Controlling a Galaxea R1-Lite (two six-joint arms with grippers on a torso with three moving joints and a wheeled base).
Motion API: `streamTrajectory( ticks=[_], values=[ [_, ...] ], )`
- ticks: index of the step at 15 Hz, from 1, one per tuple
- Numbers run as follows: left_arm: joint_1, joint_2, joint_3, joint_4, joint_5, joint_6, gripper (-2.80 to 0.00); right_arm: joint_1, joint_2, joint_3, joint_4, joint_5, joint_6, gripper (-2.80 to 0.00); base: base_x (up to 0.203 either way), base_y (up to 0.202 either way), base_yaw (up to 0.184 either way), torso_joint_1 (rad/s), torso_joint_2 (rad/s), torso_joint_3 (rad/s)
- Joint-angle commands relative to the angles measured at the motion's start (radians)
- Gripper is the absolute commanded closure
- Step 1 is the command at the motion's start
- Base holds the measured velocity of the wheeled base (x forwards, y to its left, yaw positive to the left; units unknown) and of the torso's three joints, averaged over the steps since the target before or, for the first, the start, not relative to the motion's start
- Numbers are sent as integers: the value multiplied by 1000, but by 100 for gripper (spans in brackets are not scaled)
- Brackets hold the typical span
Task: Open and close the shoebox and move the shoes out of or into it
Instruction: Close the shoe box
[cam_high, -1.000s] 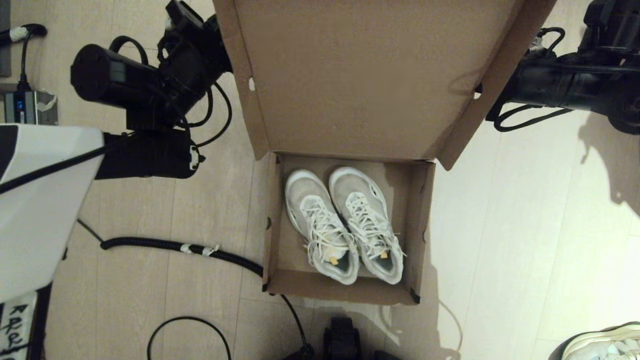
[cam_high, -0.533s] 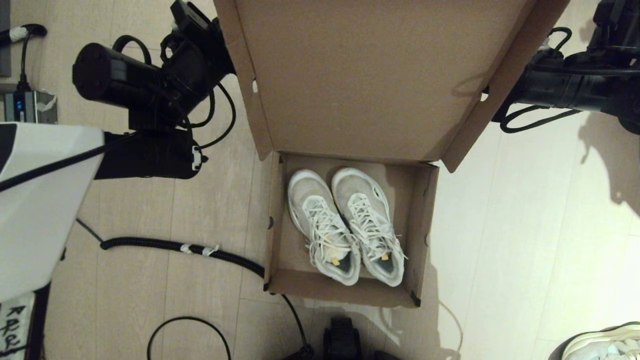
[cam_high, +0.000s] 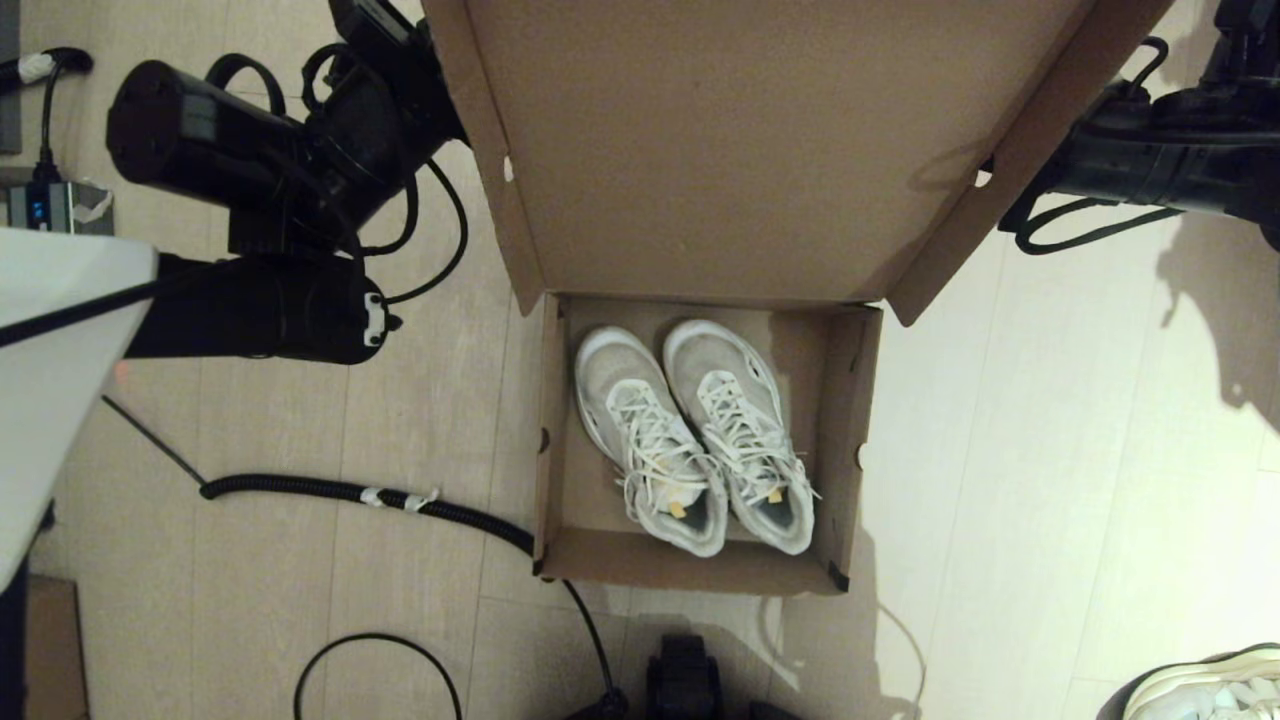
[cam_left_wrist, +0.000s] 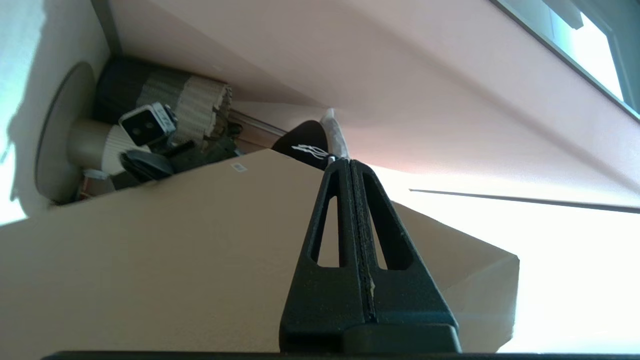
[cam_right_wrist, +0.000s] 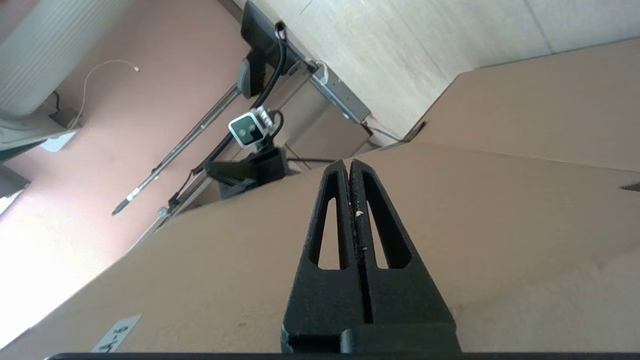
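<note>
The brown shoebox (cam_high: 848, 420) stands open on the floor, its hinged lid (cam_high: 740, 150) raised toward me. Inside lie the two white and grey mesh shoes, one (cam_high: 645, 440) beside the other (cam_high: 742, 430), toes toward the hinge, yellow tags showing. My left arm (cam_high: 300, 150) reaches behind the lid's left edge and my right arm (cam_high: 1150, 165) behind its right edge; the lid hides both grippers in the head view. The left gripper (cam_left_wrist: 350, 161) is shut and lies against the lid's outer face (cam_left_wrist: 150, 260). The right gripper (cam_right_wrist: 348, 162) is also shut, against the same face (cam_right_wrist: 500, 225).
A black corrugated cable (cam_high: 360, 497) runs across the floor to the box's near left corner. A lone thick-soled white sneaker (cam_high: 1210, 685) sits at the bottom right. A small brown carton (cam_high: 50, 650) shows at the lower left. A tripod camera (cam_right_wrist: 248, 129) stands beyond the lid.
The lid has swung a little further toward me and looks wider. The box has slid slightly away. Both arms have shifted with the lid, the left one to the left.
</note>
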Motion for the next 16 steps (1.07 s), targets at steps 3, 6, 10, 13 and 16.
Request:
streamTrajectory(
  ticks=[3,6,10,13,16],
  values=[
    [-15,-39,45,-10,-4,-10,0,-23,1,3,-1,1,-5,0,0,0,0,0,0,0],
    [-23,-41,50,-10,-4,-9,0,-39,1,3,-1,1,-24,0,0,0,0,0,0,0],
    [-36,-41,67,-10,-4,-9,0,-59,1,3,-1,8,-22,0,0,0,0,0,0,0],
    [-43,-44,81,-10,-4,-9,0,-92,-9,-6,-1,21,-13,0,0,0,0,0,0,0],
    [-43,-32,81,-10,-2,-6,0,-115,-28,0,-1,83,-10,0,0,0,0,0,0,0]
  ],
)
